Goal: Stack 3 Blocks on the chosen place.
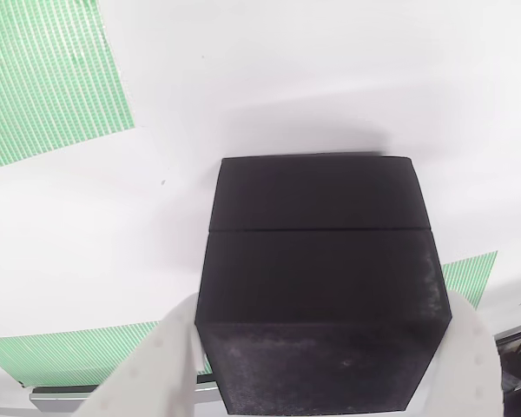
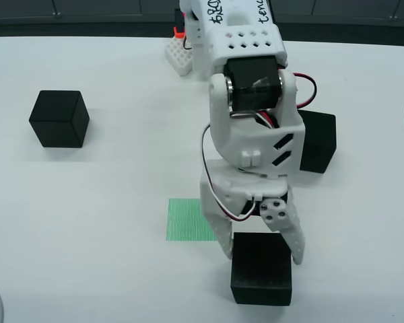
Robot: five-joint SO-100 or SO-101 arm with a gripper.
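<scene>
1 black cube clamped between end effector fingers, just right of striped green patch from above

Three matte black cubes sit on a white surface in the view from above: one at upper left, one right of centre, partly hidden, and one at bottom centre, whose face carries a thin seam in the view that rides on the gripper. The green-and-white striped patch lies bare at centre.
</scene>
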